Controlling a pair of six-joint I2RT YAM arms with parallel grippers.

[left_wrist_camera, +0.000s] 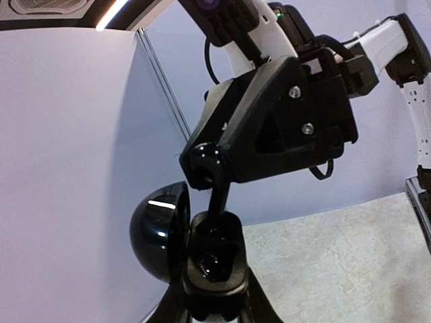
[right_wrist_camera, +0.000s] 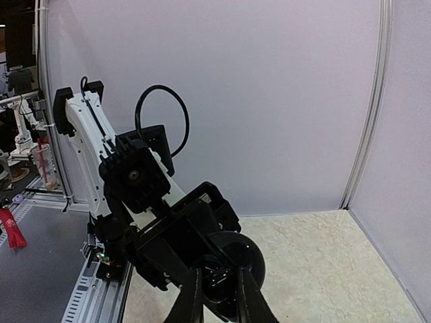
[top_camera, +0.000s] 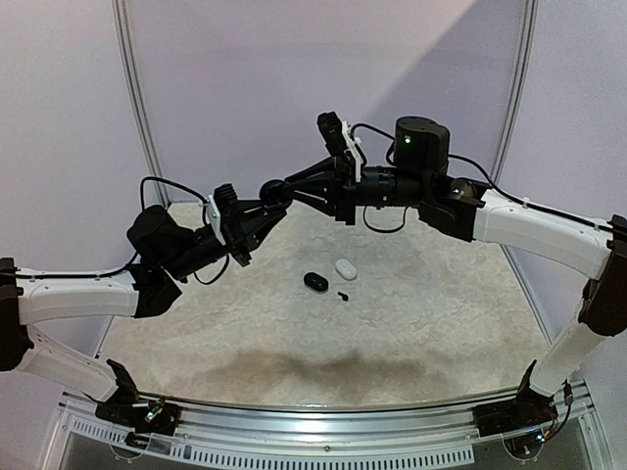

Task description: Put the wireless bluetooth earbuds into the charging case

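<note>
**A:** Top view: both arms are raised and meet mid-air, upper centre. The left gripper [top_camera: 265, 203] clamps an open glossy black charging case [top_camera: 275, 190]. The right gripper [top_camera: 293, 192] noses into it. One tiny black earbud [top_camera: 342, 295] lies on the beige table [top_camera: 441, 323], centre frame, beside a closed black case [top_camera: 314, 281] and a white oval case [top_camera: 346, 267].

**B:** Left wrist?

**A:** Right tips sit in the case well, lid [left_wrist_camera: 156, 239] swung left. Risk: an off-axis push pries the case loose or jams a bud crooked.

**B:** Right wrist?

**A:** Fingers pinched near-together, lower centre. Can't tell if a bud's between them.
</note>
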